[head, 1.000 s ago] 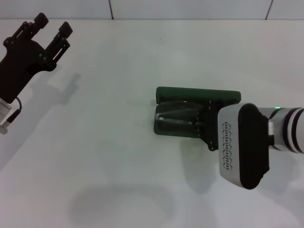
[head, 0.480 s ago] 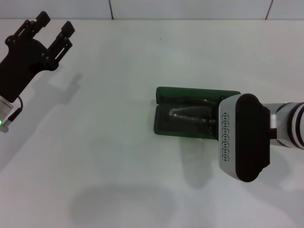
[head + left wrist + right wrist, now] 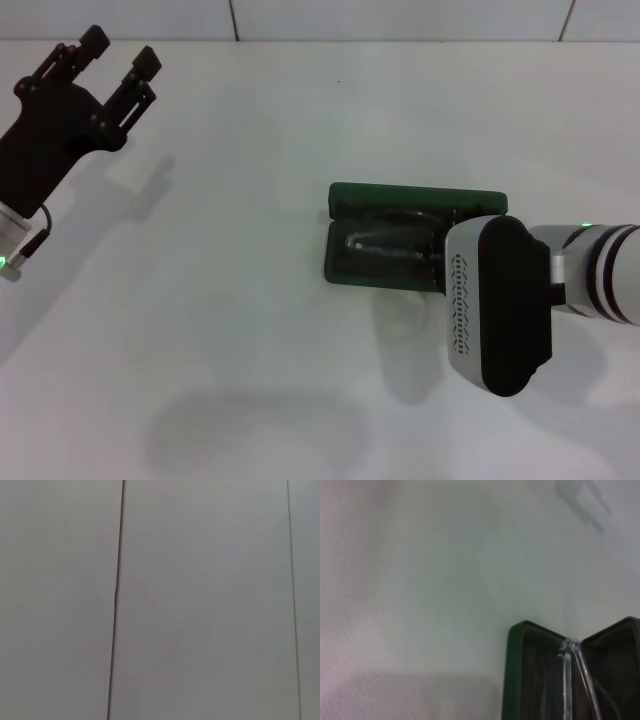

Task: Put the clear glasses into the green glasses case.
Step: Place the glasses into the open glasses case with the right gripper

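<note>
The head view looks forward and down on the white worktop [image 3: 250, 300] from well above, taking in the open green glasses case [image 3: 400, 240] at centre and both arms at the edges. The right wrist view sits close over the worktop [image 3: 420, 580], facing down, and catches only one end of the same green glasses case [image 3: 520, 680] with the clear glasses [image 3: 572, 675] inside. The left wrist view faces a plain panelled wall [image 3: 200, 600], sharing it with the top edge of the head view
</note>
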Controlling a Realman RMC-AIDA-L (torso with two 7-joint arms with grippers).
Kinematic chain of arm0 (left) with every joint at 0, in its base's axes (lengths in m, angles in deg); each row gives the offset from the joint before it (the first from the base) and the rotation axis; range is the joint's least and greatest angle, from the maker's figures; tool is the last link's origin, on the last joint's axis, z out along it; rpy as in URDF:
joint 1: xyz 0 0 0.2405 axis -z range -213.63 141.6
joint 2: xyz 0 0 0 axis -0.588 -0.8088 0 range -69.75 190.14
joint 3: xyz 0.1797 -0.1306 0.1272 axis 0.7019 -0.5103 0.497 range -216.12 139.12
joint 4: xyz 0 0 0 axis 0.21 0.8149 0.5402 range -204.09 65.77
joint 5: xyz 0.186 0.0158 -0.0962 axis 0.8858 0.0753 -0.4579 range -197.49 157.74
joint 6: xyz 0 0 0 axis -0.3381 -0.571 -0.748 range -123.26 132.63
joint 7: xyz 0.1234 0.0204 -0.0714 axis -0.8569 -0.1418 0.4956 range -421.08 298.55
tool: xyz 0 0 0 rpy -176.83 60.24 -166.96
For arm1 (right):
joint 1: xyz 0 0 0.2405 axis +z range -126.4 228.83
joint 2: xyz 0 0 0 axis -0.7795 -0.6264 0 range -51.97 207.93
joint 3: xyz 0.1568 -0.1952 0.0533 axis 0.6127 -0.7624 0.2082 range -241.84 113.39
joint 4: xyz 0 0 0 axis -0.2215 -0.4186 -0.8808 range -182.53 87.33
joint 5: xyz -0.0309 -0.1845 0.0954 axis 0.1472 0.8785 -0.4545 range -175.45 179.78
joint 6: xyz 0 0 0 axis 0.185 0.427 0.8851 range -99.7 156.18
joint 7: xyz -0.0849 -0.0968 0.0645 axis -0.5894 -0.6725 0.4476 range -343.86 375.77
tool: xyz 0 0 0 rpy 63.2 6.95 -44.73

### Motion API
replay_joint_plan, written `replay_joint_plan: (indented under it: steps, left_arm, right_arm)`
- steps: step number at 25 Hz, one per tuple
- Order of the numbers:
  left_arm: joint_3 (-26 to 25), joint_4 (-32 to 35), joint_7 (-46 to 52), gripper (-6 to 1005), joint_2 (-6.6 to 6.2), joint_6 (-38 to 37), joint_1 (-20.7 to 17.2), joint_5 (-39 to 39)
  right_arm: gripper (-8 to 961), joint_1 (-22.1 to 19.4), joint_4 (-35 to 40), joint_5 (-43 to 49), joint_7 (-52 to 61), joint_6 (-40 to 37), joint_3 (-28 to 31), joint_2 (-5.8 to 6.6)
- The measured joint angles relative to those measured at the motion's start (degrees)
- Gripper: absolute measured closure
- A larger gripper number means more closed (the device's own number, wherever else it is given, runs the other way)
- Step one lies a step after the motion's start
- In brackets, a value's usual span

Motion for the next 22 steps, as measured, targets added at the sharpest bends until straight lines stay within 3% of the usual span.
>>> replay_joint_plan:
  steps: [22]
  left_arm:
    - [-0.1, 0.0, 0.0, 361, 0.25, 0.0, 0.6, 0.0]
  right_arm:
    - [887, 0.4, -5.5, 4.2, -0.2, 8.1, -2.2, 0.01]
